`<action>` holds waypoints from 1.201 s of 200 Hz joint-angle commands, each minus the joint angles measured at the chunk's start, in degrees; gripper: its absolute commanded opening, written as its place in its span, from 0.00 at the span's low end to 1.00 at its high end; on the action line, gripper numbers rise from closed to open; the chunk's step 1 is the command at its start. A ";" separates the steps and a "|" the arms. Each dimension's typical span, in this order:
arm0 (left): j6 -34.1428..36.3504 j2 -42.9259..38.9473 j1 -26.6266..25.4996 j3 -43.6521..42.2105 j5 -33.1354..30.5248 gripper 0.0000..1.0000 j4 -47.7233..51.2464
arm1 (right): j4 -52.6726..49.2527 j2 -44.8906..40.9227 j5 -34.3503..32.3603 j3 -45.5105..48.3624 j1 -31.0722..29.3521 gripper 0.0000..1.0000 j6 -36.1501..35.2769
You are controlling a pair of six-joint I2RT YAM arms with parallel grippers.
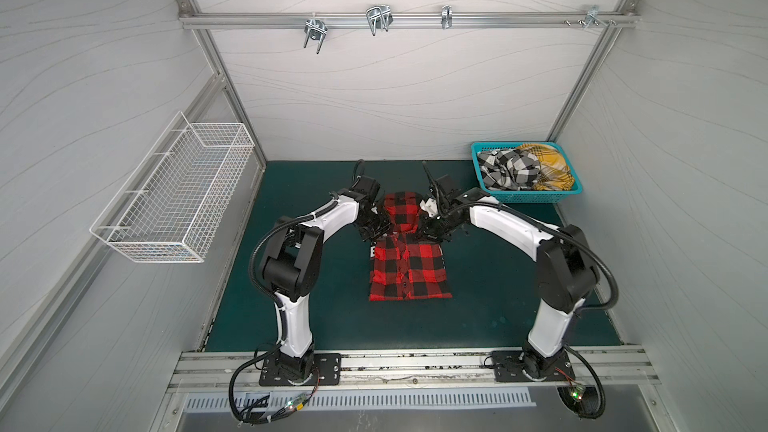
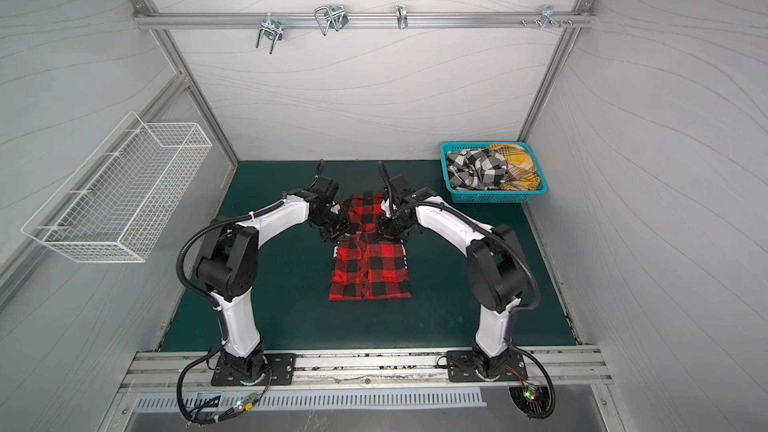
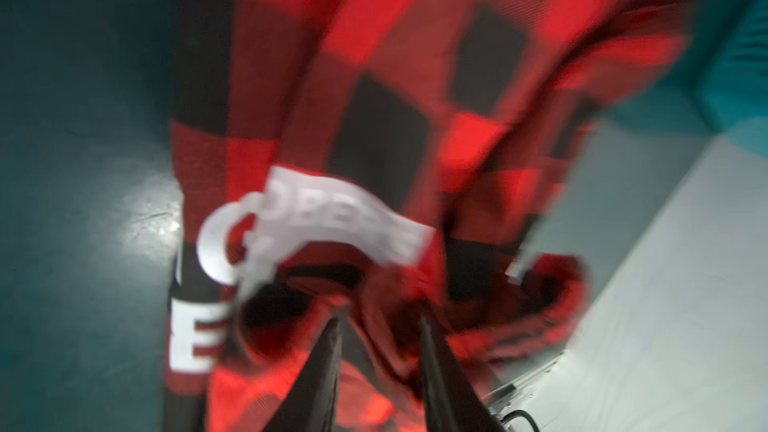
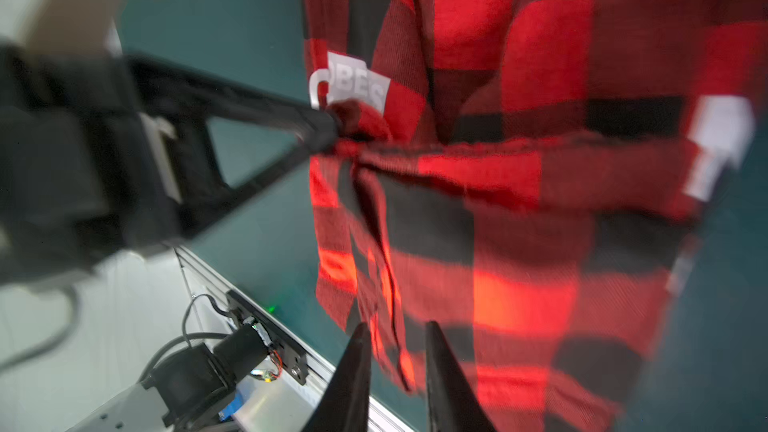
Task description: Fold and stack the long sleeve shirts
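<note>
Your left gripper point(image 3: 380, 326) and right gripper point(image 4: 395, 347) each pinch the far part of the red-and-black shirt point(image 1: 409, 272), in the middle of the green mat point(image 1: 299, 309). The black-and-white shirt point(image 1: 509, 170) and yellow shirt point(image 1: 548, 168) lie in the turquoise basket point(image 1: 536, 198), far right.

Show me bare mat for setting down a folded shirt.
Free: the mat between red shirt and front rail, and between shirt and right arm. Crowded: the shirt's far end and the basket corner.

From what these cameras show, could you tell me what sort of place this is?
Probably a robot test cell for laundry folding: aluminium frame rails, two arms over a red-and-black plaid shirt, a turquoise basket of shirts.
</note>
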State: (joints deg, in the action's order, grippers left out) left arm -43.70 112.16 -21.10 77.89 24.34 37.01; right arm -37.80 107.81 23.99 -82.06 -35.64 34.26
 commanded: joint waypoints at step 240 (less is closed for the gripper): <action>-2.47 9.78 -3.93 9.12 -0.77 0.16 -0.83 | 3.07 2.69 -1.06 14.16 4.47 0.23 -0.05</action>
State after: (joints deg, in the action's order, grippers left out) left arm -45.76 120.70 -25.26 85.06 26.00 36.10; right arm -35.92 107.57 23.03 -69.41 -32.86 35.03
